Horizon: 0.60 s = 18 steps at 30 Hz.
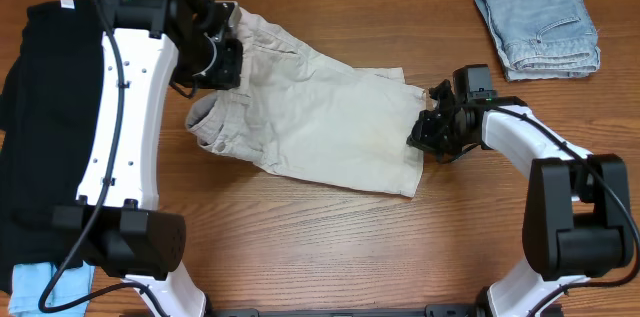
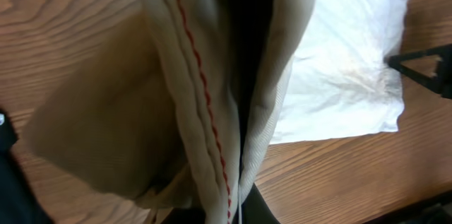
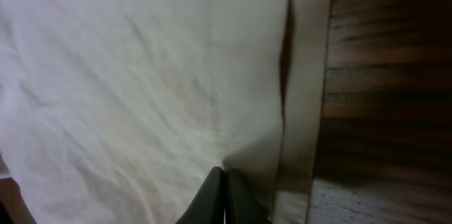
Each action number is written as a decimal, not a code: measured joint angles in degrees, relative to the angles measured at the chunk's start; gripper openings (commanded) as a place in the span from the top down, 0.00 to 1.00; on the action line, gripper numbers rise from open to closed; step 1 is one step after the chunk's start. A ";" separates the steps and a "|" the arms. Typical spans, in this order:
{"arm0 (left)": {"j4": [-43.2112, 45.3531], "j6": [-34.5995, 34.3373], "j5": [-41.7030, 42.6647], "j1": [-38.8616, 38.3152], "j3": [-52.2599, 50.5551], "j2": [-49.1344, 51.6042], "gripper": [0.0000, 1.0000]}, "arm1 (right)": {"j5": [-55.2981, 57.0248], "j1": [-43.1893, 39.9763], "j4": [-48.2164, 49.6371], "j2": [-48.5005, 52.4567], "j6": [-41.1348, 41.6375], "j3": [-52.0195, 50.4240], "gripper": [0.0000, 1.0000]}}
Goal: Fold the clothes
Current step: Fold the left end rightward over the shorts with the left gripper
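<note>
The beige khaki shorts (image 1: 320, 122) lie spread across the middle of the wooden table, with the waistband end at the left and the leg hems at the right. My left gripper (image 1: 222, 57) is shut on the waistband end and holds it raised. In the left wrist view, bunched fabric with red stitching (image 2: 205, 97) hangs from the jaws (image 2: 236, 210). My right gripper (image 1: 422, 137) is at the right leg hem. In the right wrist view, its fingertips (image 3: 224, 178) are pressed together on puckered cloth (image 3: 127, 75) beside the hem.
A large black T-shirt (image 1: 40, 107) lies along the left edge. A folded light-blue denim garment (image 1: 537, 25) sits at the back right. A light-blue cloth (image 1: 40, 282) shows at the front left corner. Bare wood (image 1: 330, 247) runs along the front.
</note>
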 measured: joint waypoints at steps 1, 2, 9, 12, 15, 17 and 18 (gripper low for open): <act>0.20 -0.44 0.00 -0.63 0.02 0.00 0.96 | 0.15 -0.07 0.02 0.26 0.55 0.00 0.96; 0.28 -0.98 -0.09 -1.31 0.04 0.00 0.96 | 0.37 -0.20 0.04 0.39 1.07 0.00 0.96; 1.97 -5.53 -2.19 -7.69 0.15 0.00 0.96 | 1.03 -0.37 0.04 0.42 2.45 0.00 0.96; 4.76 -9.16 -2.58 -11.96 0.17 0.04 0.96 | 1.20 -0.37 -0.13 0.42 2.95 0.00 0.96; 8.09 -12.33 -2.56 -16.41 0.17 0.28 0.96 | 1.25 -0.37 -0.17 0.42 3.28 0.00 0.96; 10.01 -14.40 -2.54 -19.28 0.17 0.68 0.96 | 1.27 -0.37 -0.20 0.42 3.48 0.00 0.96; 10.40 -15.21 -2.54 -20.37 0.28 0.98 0.96 | 1.25 -0.37 -0.20 0.42 3.56 0.00 0.96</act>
